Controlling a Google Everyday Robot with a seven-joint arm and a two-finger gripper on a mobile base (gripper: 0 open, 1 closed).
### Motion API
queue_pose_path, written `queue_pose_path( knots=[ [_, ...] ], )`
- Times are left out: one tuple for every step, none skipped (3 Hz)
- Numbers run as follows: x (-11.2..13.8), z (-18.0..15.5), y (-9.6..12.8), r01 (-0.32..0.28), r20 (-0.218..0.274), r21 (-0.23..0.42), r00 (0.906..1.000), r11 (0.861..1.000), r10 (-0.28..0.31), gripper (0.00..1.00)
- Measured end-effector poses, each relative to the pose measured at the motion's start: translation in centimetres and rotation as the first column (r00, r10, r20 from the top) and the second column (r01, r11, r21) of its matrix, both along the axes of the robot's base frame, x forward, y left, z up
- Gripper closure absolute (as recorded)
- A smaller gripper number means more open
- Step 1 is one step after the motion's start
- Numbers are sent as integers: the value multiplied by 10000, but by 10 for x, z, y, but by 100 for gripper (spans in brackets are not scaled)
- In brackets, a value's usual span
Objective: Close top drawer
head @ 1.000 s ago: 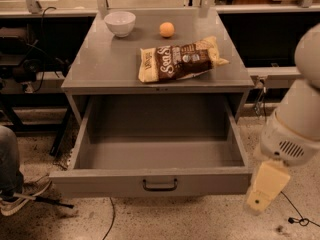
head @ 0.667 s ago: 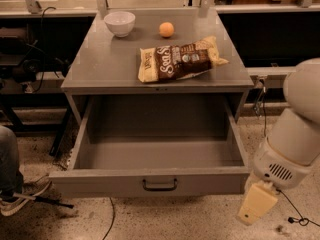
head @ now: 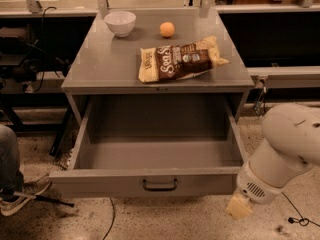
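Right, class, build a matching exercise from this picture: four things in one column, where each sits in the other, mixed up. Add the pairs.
Things
1. white bowl
2. orange
3. snack bag
4. robot's hand

Places
A. low on the right, by the right front corner of the open top drawer
B. back left of the cabinet top
C. lying flat near the front edge of the cabinet top
D. back of the cabinet top, right of the bowl

Pairs: 1-B, 2-D, 3-C, 4-A
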State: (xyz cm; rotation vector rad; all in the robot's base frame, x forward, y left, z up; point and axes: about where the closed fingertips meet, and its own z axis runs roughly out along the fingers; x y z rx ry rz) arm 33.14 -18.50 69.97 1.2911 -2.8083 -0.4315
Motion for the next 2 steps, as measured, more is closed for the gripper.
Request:
queue_pose_path(
  knots=[
    [27,-33,12,541,596,89,9967,9985,-546,100],
    [70,-52,28,1040,1574,453,9814,9935,-1099,100]
  ],
)
